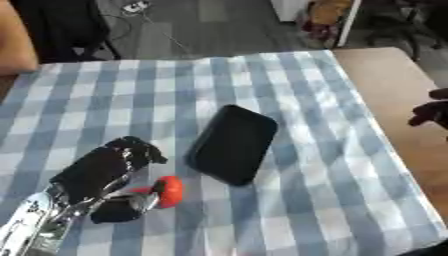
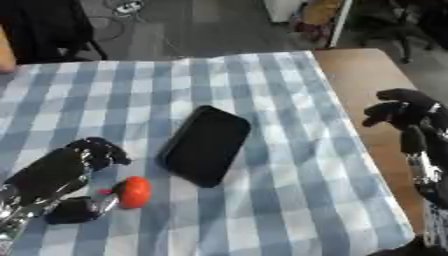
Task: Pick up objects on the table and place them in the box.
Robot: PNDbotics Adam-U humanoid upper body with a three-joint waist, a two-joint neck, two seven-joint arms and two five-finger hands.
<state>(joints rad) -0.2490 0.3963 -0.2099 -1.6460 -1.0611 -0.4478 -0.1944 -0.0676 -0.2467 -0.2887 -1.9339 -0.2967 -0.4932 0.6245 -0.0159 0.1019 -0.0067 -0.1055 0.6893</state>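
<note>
A small round red object (image 1: pixel 170 191) lies on the blue-and-white checked cloth (image 1: pixel 289 90), near the front left. My left hand (image 1: pixel 98 172) comes in from the lower left corner and lies just left of it. Its fingers (image 1: pixel 133 149) stretch forward with bent tips, and its thumb (image 1: pixel 122 207) reaches the red object's left side. The hand is open, not closed round the object. A shallow black box (image 1: pixel 233 144) with rounded corners lies slantwise at the middle of the cloth, right of that hand. My right hand (image 2: pixel 404 113) hovers at the right edge over bare wood, fingers relaxed, holding nothing.
The cloth leaves a strip of brown tabletop (image 1: pixel 394 85) uncovered on the right. A black chair (image 1: pixel 61 25) stands beyond the far left corner, and part of a person's arm (image 1: pixel 12 40) shows at the upper left edge. Cables and clutter lie on the floor behind the table.
</note>
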